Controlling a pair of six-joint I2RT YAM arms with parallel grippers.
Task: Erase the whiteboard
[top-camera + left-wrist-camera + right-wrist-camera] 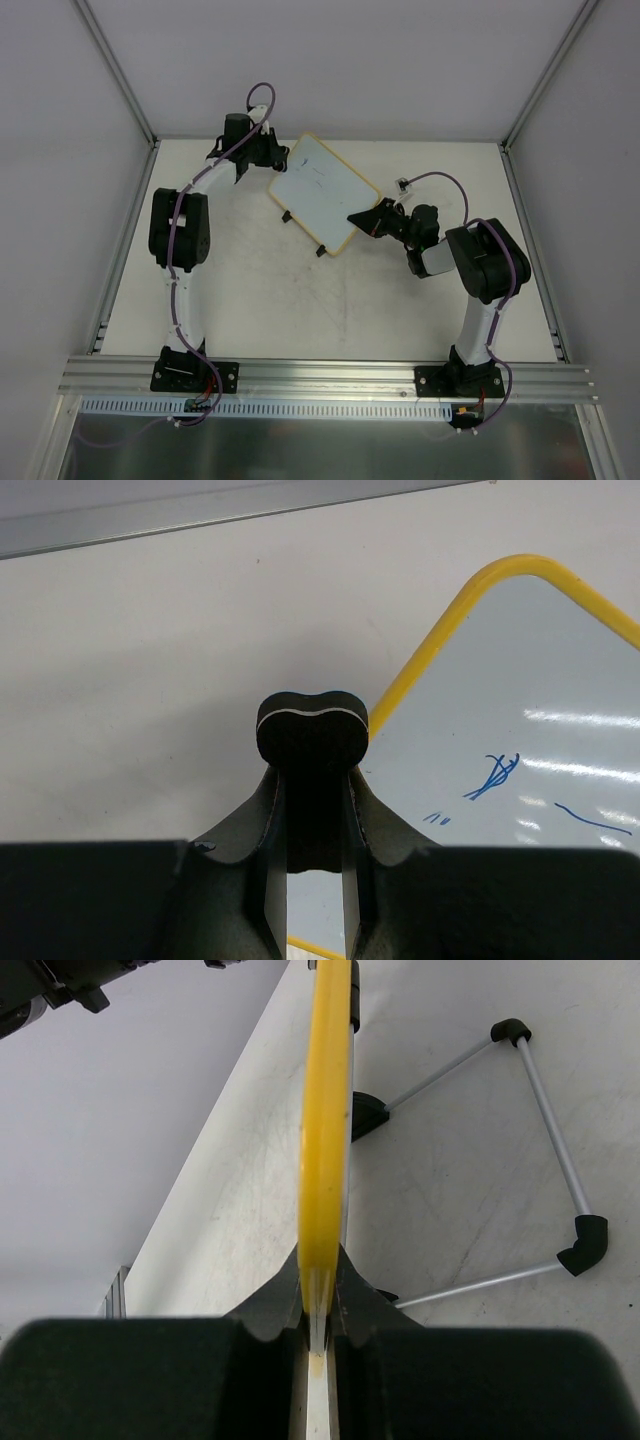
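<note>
Whiteboard (322, 192): sits turned at an angle on the table (300, 310), toward 12 o'clock from the table's middle, between the two arms.
Yellow frame (425, 655): a thin band round the white face, with rounded corners.
Blue scribbles (495, 775): a few short strokes on the white face, seen in the left wrist view at 3 o'clock from the fingers.
Black clips (288, 215): two, both on the board's 7 o'clock edge in the top view.
Left gripper (312, 785): jaws closed on a small black block (312, 728), which sticks out past the fingertips. It stands at the board's 10 o'clock corner in the top view.
Block and board: the block hangs over the frame line, where table meets board. Whether it touches the board cannot be told.
Right gripper (320, 1270): jaws pinched tight on the board's 4 o'clock edge, the yellow frame running straight out from between the fingers, seen edge-on.
Wire stand (545, 1100): thin metal rods joined by black corner pieces, at 2 o'clock from the right gripper in its wrist view, joined to the board's back.
</note>
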